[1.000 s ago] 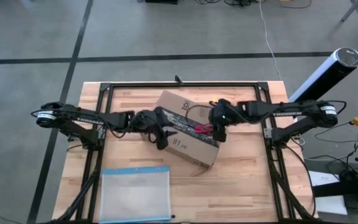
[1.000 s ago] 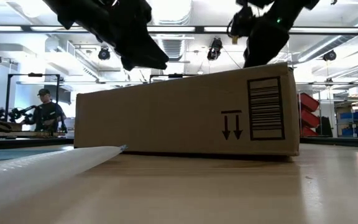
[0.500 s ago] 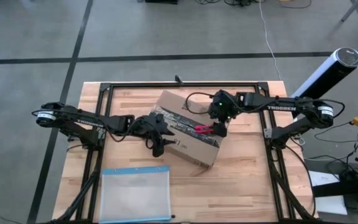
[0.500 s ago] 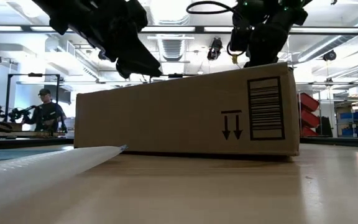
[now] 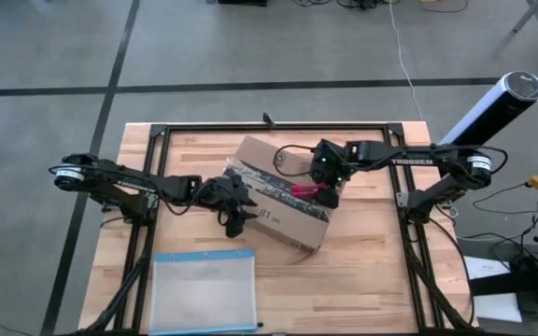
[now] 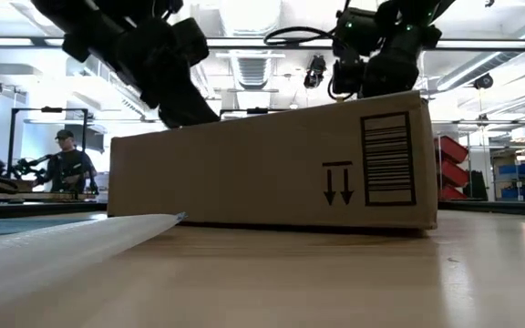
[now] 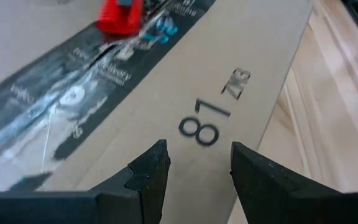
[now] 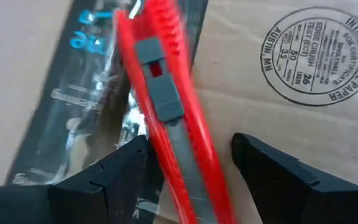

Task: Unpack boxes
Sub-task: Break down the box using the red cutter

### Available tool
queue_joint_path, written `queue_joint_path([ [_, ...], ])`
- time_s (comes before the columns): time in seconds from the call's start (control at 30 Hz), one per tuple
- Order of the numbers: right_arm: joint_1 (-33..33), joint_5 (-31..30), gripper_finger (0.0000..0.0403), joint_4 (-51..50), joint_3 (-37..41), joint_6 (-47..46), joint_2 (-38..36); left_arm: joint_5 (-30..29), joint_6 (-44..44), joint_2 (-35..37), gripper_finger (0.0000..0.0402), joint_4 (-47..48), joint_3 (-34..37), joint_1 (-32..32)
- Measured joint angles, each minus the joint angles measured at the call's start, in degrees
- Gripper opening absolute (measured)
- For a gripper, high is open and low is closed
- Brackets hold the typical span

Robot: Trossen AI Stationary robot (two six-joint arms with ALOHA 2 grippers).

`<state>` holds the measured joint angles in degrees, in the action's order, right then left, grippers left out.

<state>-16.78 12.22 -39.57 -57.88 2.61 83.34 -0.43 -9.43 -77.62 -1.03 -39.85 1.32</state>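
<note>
Grey concrete floor around a pale wooden table with a black frame along its edges. Behind the table in the low view, a bright workshop with ceiling lights, and a person standing far off at a bench.

Near the middle of the table, one brown cardboard box, lying flat and closed. Long axis running diagonally, from the far-left corner down toward the near-right corner in the high view. Dark printed tape along the top seam, following that same long axis. Printed "81" on the top face, a round stamp at one end, and a barcode with two downward arrows on the long side facing the low camera.

On the box top, lying on the taped seam, a red utility knife with a grey slider. Right gripper over the right part of the box, fingers spread either side of the knife handle without closing on it; contact with the knife not clear.

Left gripper at the box's left edge, just above the top face near the "81", fingers parted and holding nothing.

At the near-left part of the table, well apart from the box, a clear plastic pouch with a blue edge, lying flat.
</note>
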Motion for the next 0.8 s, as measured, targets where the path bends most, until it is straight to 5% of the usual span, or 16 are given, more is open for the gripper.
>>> queue_joint_path([
  [0.43, -0.02, 0.18, 0.0177, 1.17, 0.14, 3.85, -0.38, -0.04, -0.33, 0.04, 0.0155, 1.06, 0.21, -0.02],
  [0.8, 0.03, 1.09, 0.0024, 1.32, 0.08, 4.20, -0.16, -0.13, -0.31, 0.04, 0.0155, 1.08, 0.24, -0.02],
])
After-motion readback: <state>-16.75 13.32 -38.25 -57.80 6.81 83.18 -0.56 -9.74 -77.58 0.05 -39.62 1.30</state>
